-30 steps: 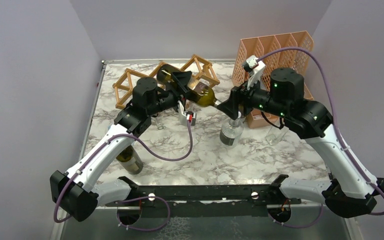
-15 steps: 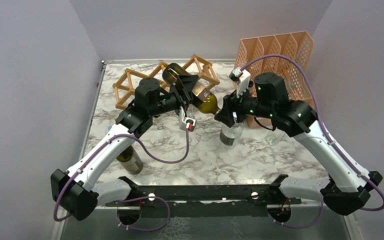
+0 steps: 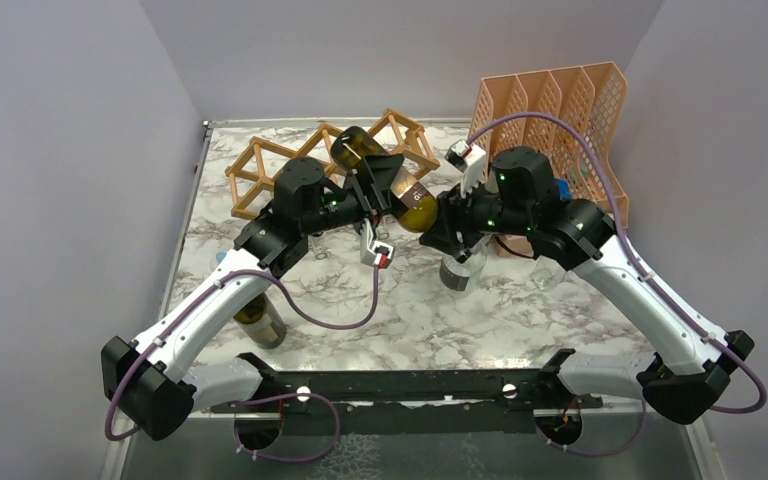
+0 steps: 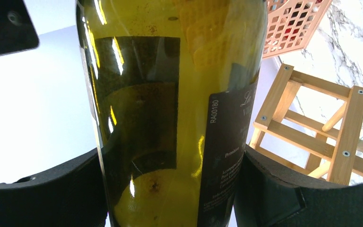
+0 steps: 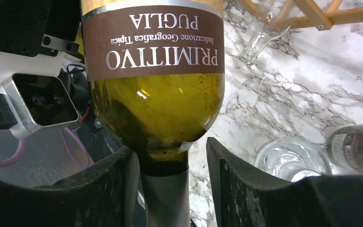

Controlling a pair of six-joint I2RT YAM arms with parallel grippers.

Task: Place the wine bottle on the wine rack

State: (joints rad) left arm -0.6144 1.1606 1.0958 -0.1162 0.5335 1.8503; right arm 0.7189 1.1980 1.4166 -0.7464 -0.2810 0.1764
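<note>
A green-glass wine bottle with a brown label is held tilted above the table, base toward the back, just in front of the wooden wine rack. My left gripper is shut on the bottle's body; both pads press the glass in the left wrist view, with the rack to the right. My right gripper is open around the bottle's neck. In the right wrist view the neck touches the left pad and a gap stays at the right pad.
A peach perforated file holder stands at the back right. A clear glass jar sits below my right gripper, and a second bottle stands under my left arm. A small glass lies near the rack.
My right gripper has moved left and now straddles the bottle's neck. My left gripper has swung the bottle so its neck points more toward the right gripper.
</note>
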